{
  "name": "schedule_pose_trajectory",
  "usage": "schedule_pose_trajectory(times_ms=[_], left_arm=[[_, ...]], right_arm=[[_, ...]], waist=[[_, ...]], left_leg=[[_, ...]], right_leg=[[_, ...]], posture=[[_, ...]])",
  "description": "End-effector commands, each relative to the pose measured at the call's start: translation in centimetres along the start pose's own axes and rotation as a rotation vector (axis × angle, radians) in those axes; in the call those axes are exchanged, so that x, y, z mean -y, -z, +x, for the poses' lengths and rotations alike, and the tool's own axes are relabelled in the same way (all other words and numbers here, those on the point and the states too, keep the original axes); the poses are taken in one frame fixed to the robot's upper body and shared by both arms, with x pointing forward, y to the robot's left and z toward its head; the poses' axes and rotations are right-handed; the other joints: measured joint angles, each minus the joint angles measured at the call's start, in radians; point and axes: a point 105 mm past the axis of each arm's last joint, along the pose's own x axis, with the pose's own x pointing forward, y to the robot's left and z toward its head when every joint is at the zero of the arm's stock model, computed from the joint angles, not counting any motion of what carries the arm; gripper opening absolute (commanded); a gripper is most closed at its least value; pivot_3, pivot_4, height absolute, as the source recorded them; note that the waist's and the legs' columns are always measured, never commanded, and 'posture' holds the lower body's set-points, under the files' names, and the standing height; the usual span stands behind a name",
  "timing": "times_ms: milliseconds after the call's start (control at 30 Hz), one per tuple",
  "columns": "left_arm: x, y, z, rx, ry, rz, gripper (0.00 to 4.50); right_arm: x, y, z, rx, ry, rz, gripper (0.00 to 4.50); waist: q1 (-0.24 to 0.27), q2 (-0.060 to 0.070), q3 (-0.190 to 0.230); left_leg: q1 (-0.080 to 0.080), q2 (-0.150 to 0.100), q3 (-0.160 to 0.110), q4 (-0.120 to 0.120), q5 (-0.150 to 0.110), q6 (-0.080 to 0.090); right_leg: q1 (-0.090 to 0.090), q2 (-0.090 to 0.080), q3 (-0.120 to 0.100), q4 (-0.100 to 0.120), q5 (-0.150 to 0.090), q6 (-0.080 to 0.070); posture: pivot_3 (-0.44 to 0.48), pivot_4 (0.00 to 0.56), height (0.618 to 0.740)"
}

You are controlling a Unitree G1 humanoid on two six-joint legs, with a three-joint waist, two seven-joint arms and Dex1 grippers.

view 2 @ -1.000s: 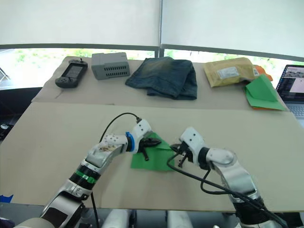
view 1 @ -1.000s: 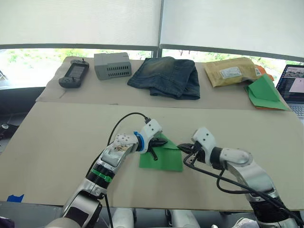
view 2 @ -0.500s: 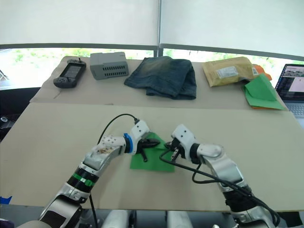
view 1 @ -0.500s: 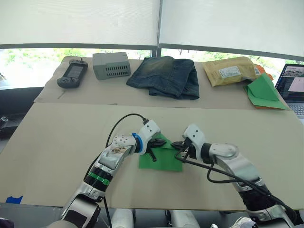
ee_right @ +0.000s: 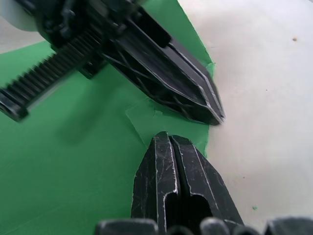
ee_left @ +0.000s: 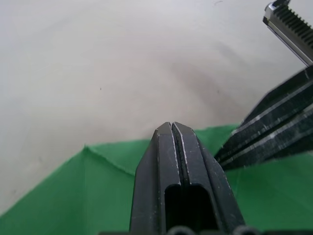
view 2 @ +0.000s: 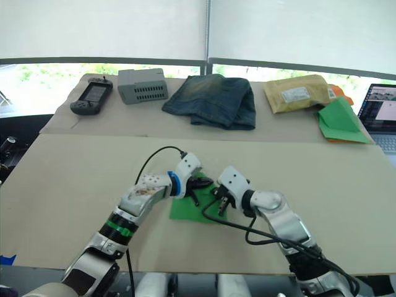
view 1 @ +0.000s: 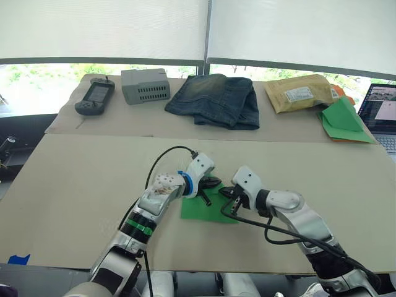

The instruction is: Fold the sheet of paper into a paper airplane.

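Note:
The sheet of paper [view 1: 206,209] lies flat on the tan table [view 1: 80,179], bright green, near the front middle. A small creased flap shows at its corner [ee_right: 143,117]. My left gripper [view 1: 213,184] reaches in from the left, shut, with its tips [ee_left: 171,126] low over the sheet's far edge. My right gripper [view 1: 227,192] comes from the right, also shut, its tips [ee_right: 168,135] resting at the same far right corner. The two pairs of fingertips almost touch. The sheet's corner is pinched between the right fingers; nothing is pinched between the left ones.
Along the far strip of the table lie a handheld game console [view 1: 96,98], a grey box [view 1: 146,85], folded jeans [view 1: 216,99], a padded envelope [view 1: 301,93] and a bigger green triangular paper with orange edge [view 1: 343,120]. A laptop [view 1: 380,111] stands at the far right.
My right gripper has moved left onto the sheet's far right corner, close to the left gripper. The left gripper has shifted slightly right and farther along the sheet's edge.

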Motion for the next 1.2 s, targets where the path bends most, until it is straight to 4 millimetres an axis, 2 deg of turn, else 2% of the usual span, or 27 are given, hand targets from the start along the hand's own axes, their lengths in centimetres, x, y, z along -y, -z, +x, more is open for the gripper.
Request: schedule_pose_trajectory(times_ms=[33, 167, 233, 367, 433, 600, 833, 933, 1000, 1067, 1200], left_arm=[[0.1, 0.0, 0.6, -0.022, -0.011, 0.042, 0.00], [-0.4, 0.8, 0.5, -0.048, -0.044, 0.046, 0.00], [-1.4, 1.0, 0.1, -0.047, -0.076, 0.038, 0.00], [-4.9, 1.3, -1.7, -0.049, -0.161, 0.017, 0.00], [-5.5, 1.3, -2.0, -0.046, -0.166, 0.017, 0.00], [-5.4, 1.0, -2.0, -0.025, -0.147, 0.018, 0.00], [-5.7, -2.2, -3.0, 0.135, -0.159, -0.009, 0.00], [-6.6, -3.1, -4.7, 0.165, -0.185, -0.042, 0.00], [-7.5, -2.7, -6.0, 0.125, -0.224, -0.074, 0.00], [-7.8, -3.1, -7.8, 0.145, -0.240, -0.140, 0.00], [-7.4, -3.7, -10.7, 0.169, -0.245, -0.226, 0.00]], right_arm=[[-0.7, 1.8, 0.1, -0.071, -0.010, 0.046, 0.03], [-0.7, 2.0, -0.2, -0.081, 0.000, 0.052, 0.03], [-0.6, 2.1, -0.2, -0.082, 0.004, 0.059, 0.03], [-0.5, 2.0, -0.3, -0.085, 0.004, 0.052, 0.03], [-0.5, 2.0, -0.3, -0.086, 0.002, 0.048, 0.03], [-0.3, 1.9, -0.3, -0.085, -0.001, 0.043, 0.03], [-0.4, 1.9, -0.2, -0.085, -0.002, 0.042, 0.03], [-0.5, 1.9, 0.0, -0.084, -0.003, 0.040, 0.03], [-0.5, 1.8, 0.1, -0.084, -0.007, 0.039, 0.03], [-0.5, 1.8, 0.2, -0.085, -0.009, 0.038, 0.03], [-0.6, 1.5, 0.5, -0.071, -0.019, 0.032, 0.03]], waist=[[0.001, 0.000, 0.000], [0.002, 0.000, 0.000], [0.002, 0.000, 0.000], [-0.004, 0.000, 0.000], [-0.008, 0.000, 0.000], [-0.006, 0.000, 0.000], [-0.006, 0.000, 0.000], [-0.008, 0.000, 0.000], [-0.012, 0.000, 0.000], [-0.017, 0.000, 0.000], [-0.026, 0.000, 0.000]], left_leg=[[0.000, 0.000, 0.000, 0.000, 0.000, 0.000], [0.000, 0.000, 0.000, 0.000, 0.000, 0.000], [0.000, 0.000, 0.000, 0.000, 0.000, 0.000], [0.000, 0.000, 0.000, 0.000, 0.000, 0.000], [0.001, 0.000, 0.000, 0.000, 0.000, 0.000], [0.000, 0.000, 0.000, 0.000, 0.000, 0.000], [0.000, 0.000, 0.000, 0.000, 0.000, 0.000], [0.000, 0.000, 0.000, 0.000, 0.000, 0.000], [0.000, 0.001, 0.000, 0.000, 0.000, 0.000], [0.000, 0.001, -0.001, -0.001, 0.000, 0.000], [0.000, 0.001, -0.001, -0.001, 0.000, 0.000]], right_leg=[[0.000, 0.000, 0.000, 0.000, 0.000, 0.000], [0.000, 0.000, 0.000, 0.000, 0.000, 0.000], [0.001, 0.000, 0.000, 0.000, 0.000, 0.000], [0.000, 0.000, 0.000, 0.000, 0.000, 0.000], [0.000, 0.001, 0.000, 0.000, 0.000, 0.000], [0.001, 0.000, 0.000, 0.000, 0.000, 0.000], [-0.001, 0.000, 0.000, 0.000, 0.000, 0.000], [-0.001, 0.001, 0.000, 0.000, 0.000, 0.000], [-0.001, 0.000, 0.000, 0.000, 0.000, 0.000], [-0.001, 0.001, 0.000, 0.000, 0.000, 0.000], [-0.001, 0.000, 0.000, 0.000, 0.000, 0.000]], posture=[[0.000, 0.150, 0.740], [0.000, 0.150, 0.740], [0.000, 0.150, 0.740], [0.000, 0.150, 0.740], [0.000, 0.150, 0.740], [0.000, 0.150, 0.740], [0.000, 0.150, 0.740], [0.000, 0.150, 0.740], [0.000, 0.150, 0.740], [0.000, 0.150, 0.740], [0.000, 0.150, 0.740]])
